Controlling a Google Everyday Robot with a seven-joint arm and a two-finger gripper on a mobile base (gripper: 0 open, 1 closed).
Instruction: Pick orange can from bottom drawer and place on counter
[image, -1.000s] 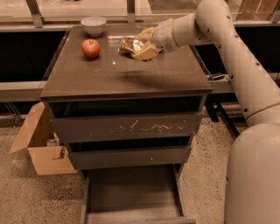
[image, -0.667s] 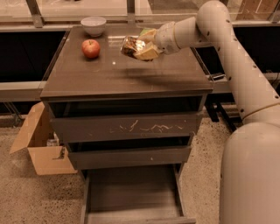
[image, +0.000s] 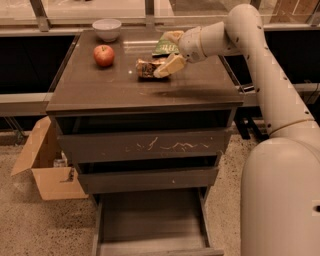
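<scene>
The orange can (image: 146, 68) lies on its side on the counter (image: 120, 91), near the middle of the top. My gripper (image: 169, 50) is just right of the can, low over the counter, with its jaws spread open. The lower finger (image: 170, 65) is at the can's right end. The upper finger sits over the green snack bag (image: 163, 48). The bottom drawer (image: 150, 222) is pulled out at floor level and shows nothing inside.
A red apple (image: 104, 55) and a white bowl (image: 107, 29) stand at the counter's back left. An open cardboard box (image: 45, 167) is on the floor left of the cabinet. My arm reaches in from the right.
The gripper has opened above the counter and let the can go onto the top; the can now rests on the surface left of the fingers.
</scene>
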